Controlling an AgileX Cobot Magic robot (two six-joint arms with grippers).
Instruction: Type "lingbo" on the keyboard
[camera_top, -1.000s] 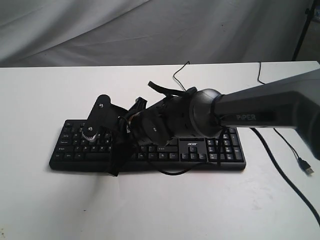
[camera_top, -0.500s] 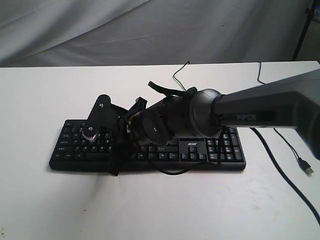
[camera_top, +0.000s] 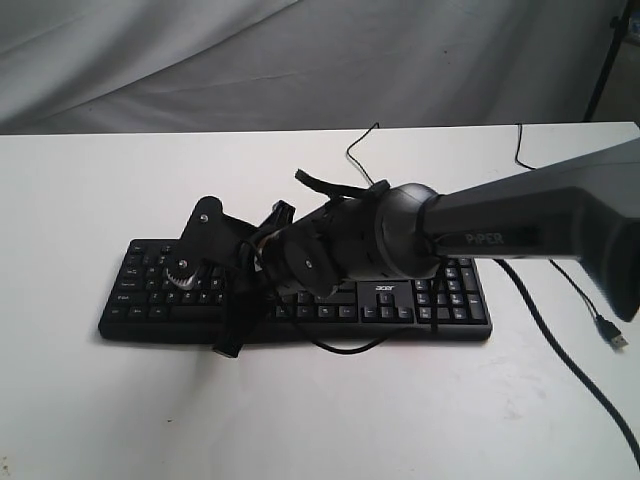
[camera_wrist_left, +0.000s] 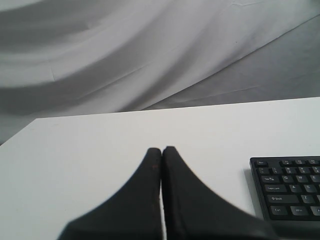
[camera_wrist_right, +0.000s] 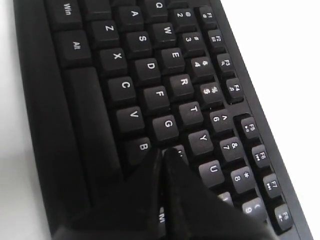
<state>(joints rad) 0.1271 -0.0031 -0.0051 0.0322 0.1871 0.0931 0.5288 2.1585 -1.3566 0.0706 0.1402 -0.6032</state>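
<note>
The black keyboard (camera_top: 440, 300) lies across the middle of the white table (camera_top: 320, 420), its number pad to the right and a white acer logo near its middle. My right arm (camera_top: 520, 215) reaches over it from the right and hides the middle keys. The right gripper (camera_wrist_right: 163, 152) is shut, its tips low over the keys between B and H (camera_top: 238, 296). The keyboard (camera_wrist_right: 150, 80) fills the right wrist view. My left gripper (camera_wrist_left: 161, 149) is shut with nothing in it, above bare table beside the keyboard's Esc corner (camera_wrist_left: 287, 190). The exterior view does not show it.
A thin black cable with a USB plug (camera_top: 617, 338) runs over the table at the right. More cable (camera_top: 358, 145) trails off the far edge. Grey cloth (camera_top: 300, 60) hangs behind the table, and a dark stand leg (camera_top: 605, 60) is at the upper right.
The right arm and its gripper have dropped a little toward the keys. The keyboard has not moved.
</note>
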